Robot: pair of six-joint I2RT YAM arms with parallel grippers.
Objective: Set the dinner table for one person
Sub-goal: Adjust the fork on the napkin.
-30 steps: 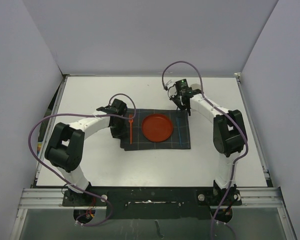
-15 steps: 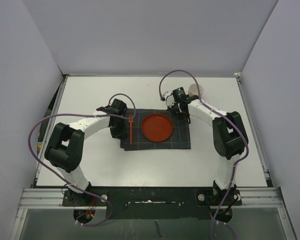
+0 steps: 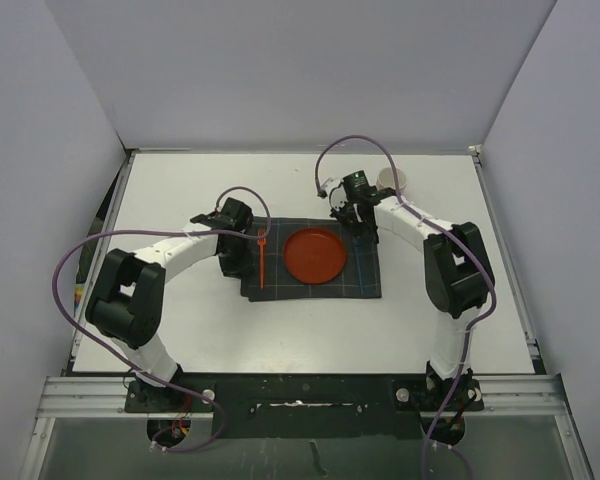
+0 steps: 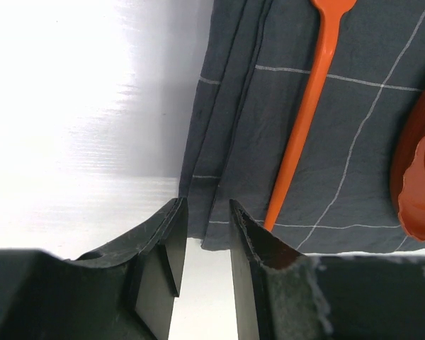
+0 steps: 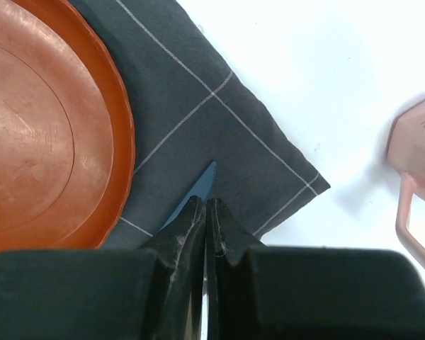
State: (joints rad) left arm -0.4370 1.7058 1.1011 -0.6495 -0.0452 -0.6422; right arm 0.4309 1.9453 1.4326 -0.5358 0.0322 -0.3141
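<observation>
- Top camera looks down from high behind the near edge, whole dinner table (image 3: pixel 300 330) in shot.
- Left wrist camera, close over the mat (image 4: pixel 255 142), left edge.
- Right wrist camera, close over its far-right corner; all three share mat and plate (image 5: pixel 42 127).

Mat (image 4: pixel 248 142) matt creased cloth; plate (image 5: pixel 42 120) glossy plastic; dinner table (image 4: pixel 71 106) smooth, reflective

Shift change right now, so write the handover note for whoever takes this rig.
Left gripper: open, at the mat's left edge, holding nothing.
Right gripper: shut, near the mat's far right corner. A blue utensil tip shows at its fingertips; grip unclear.
Done: mat on the table, red plate on the mat, orange fork left of the plate.
Left: probably settle the blue utensil right of the plate and bring in the pink mug, which stands off the mat.
</observation>
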